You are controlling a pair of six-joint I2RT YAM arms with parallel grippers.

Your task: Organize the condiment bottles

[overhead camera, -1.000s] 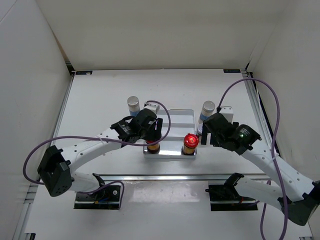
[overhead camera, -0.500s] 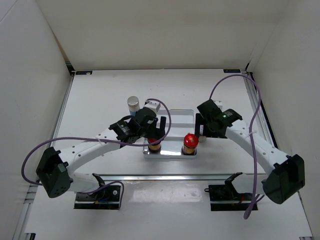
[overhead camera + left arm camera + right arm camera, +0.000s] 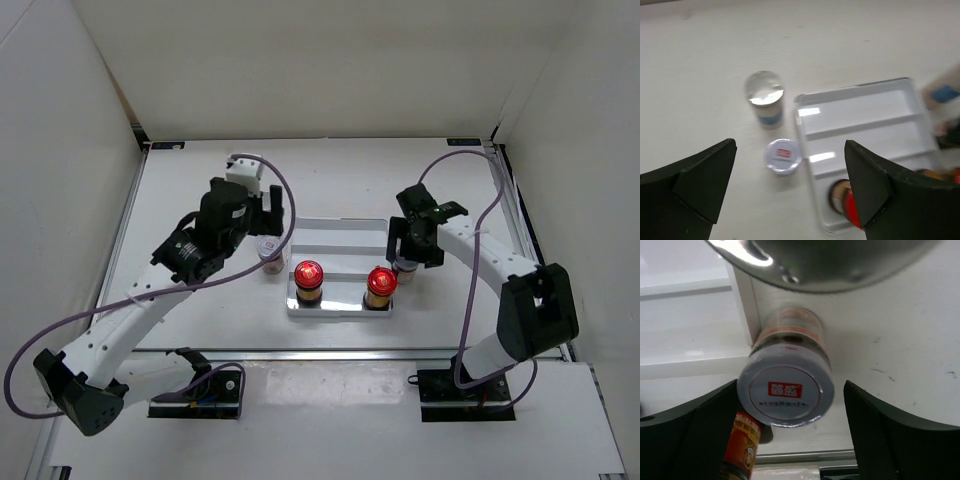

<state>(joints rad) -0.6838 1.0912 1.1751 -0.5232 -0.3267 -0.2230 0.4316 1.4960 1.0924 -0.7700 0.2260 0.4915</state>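
Two red-capped amber jars (image 3: 308,276) (image 3: 380,281) stand in the front row of the white tray (image 3: 345,240). My left gripper (image 3: 272,215) is open and empty, high above a short labelled-lid jar (image 3: 783,156) and a taller silver-capped jar (image 3: 764,95), both just left of the tray (image 3: 860,115). The short one also shows in the top view (image 3: 270,258). My right gripper (image 3: 405,255) is open, its fingers on either side of the other short labelled-lid jar (image 3: 785,390) at the tray's right edge. A silver cap (image 3: 830,260) fills the top of the right wrist view.
White walls enclose the table on three sides. A metal rail (image 3: 330,352) runs along the near edge by the arm bases. Purple cables (image 3: 480,220) loop above both arms. A red-capped jar's label (image 3: 742,440) shows beside the right gripper's left finger.
My left gripper has let go of the left red-capped jar in the tray and lifted back and left. My right gripper has swung in and lowered around the short jar.
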